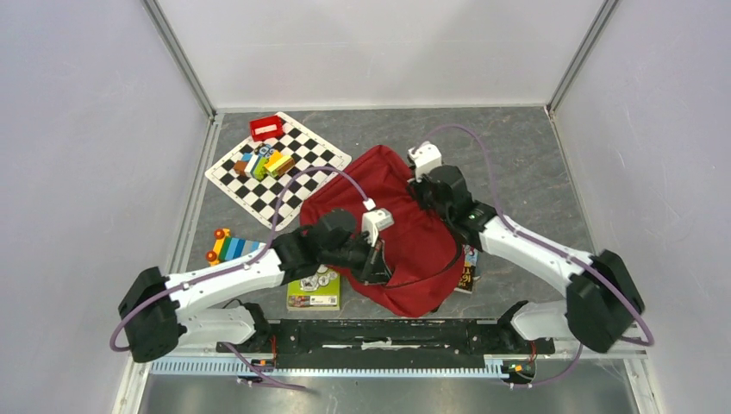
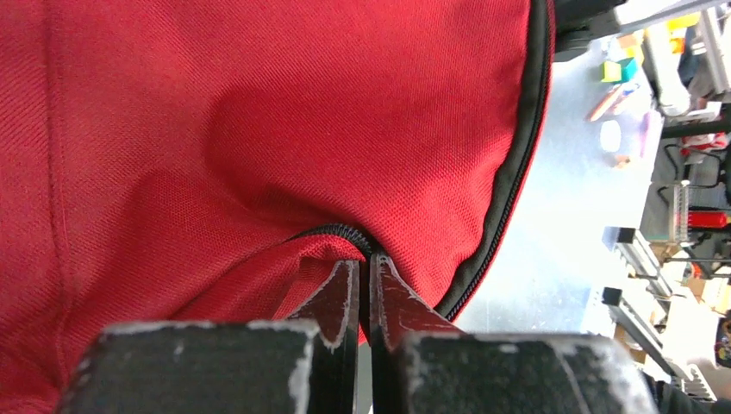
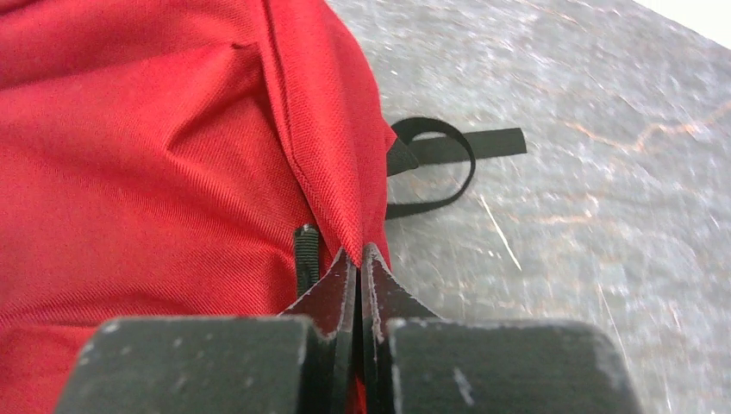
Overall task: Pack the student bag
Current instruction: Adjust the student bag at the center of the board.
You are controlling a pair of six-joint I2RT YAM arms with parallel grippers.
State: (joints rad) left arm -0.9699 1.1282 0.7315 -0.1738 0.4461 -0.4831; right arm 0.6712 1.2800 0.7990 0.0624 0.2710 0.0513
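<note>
The student bag (image 1: 414, 228), a dark-red fabric backpack, lies in the middle of the table. My left gripper (image 1: 376, 263) is at its near-left edge; in the left wrist view the left gripper (image 2: 365, 259) is shut on the bag's black zipper edge (image 2: 340, 231). My right gripper (image 1: 428, 191) sits at the bag's far side; in the right wrist view the right gripper (image 3: 358, 254) pinches a fold of red fabric (image 3: 332, 164) next to a black strap loop (image 3: 435, 151).
A checkered mat (image 1: 278, 168) at the back left carries a small red box (image 1: 266, 128) and coloured blocks (image 1: 265, 162). A rainbow toy (image 1: 231, 247) and a green-white box (image 1: 315, 291) lie near left. A book (image 1: 468, 269) pokes out from under the bag's right side.
</note>
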